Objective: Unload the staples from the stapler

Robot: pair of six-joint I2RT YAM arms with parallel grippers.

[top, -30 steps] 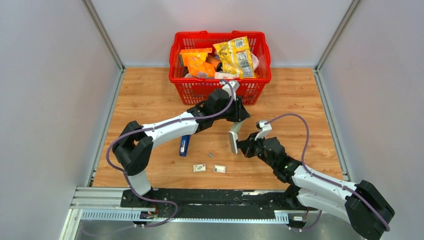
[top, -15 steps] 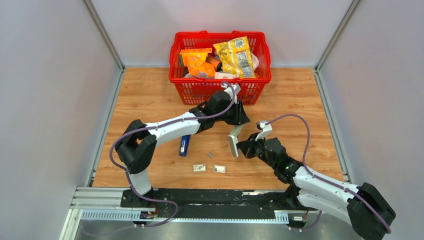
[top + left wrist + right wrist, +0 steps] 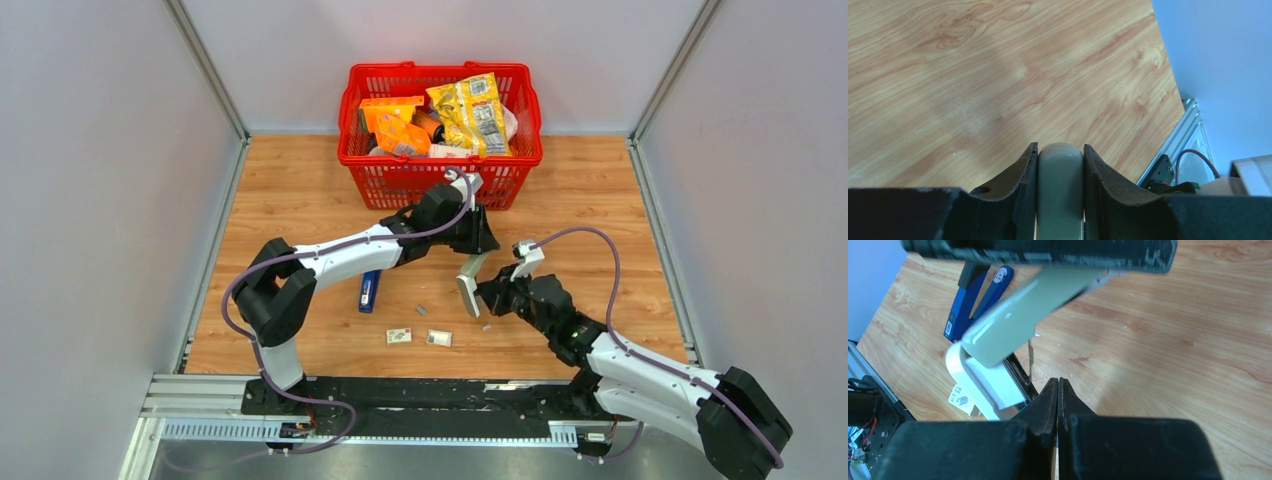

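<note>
Left gripper (image 3: 1059,150) clamped on the grey top arm of grey-white stapler (image 3: 1013,320), which is hinged open. Right gripper (image 3: 1058,382) fully closed, empty, tips just beside the stapler's white base. Blue stapler (image 3: 369,290) flat on table, left of right gripper; 1 staple strip (image 3: 421,309) between them.

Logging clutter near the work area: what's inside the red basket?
On top, the red basket shows orange packets and a yellow snack bag. Whatever lies beneath them is covered.

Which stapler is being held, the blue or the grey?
The grey stapler, clamped in the left gripper and hinged open; the blue stapler lies on the table.
</note>
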